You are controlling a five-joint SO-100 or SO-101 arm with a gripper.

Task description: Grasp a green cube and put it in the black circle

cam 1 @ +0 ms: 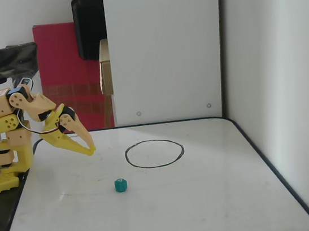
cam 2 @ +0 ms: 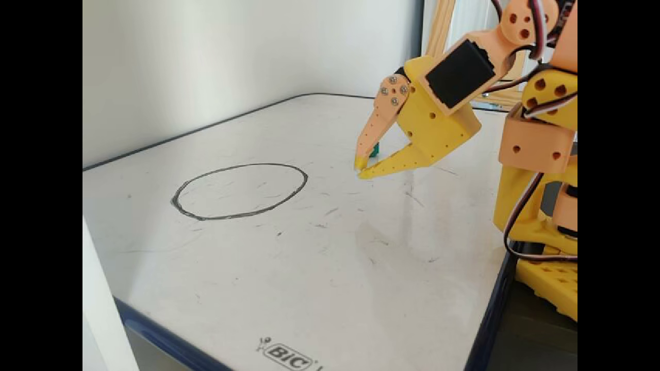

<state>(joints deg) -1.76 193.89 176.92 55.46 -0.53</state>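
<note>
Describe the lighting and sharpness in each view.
In a fixed view, daylight is soft, with faint shadows and the cube sharp. In the other fixed view, the image looks soft, black bars flank it, and the gripper mostly hides the cube.

Tiny teal-green bevelled cube [cam 1: 121, 185] sitting flat on white surface, lying outside thin hand-drawn black oval ring [cam 1: 156, 165], near its edge; ring lying empty.
</note>
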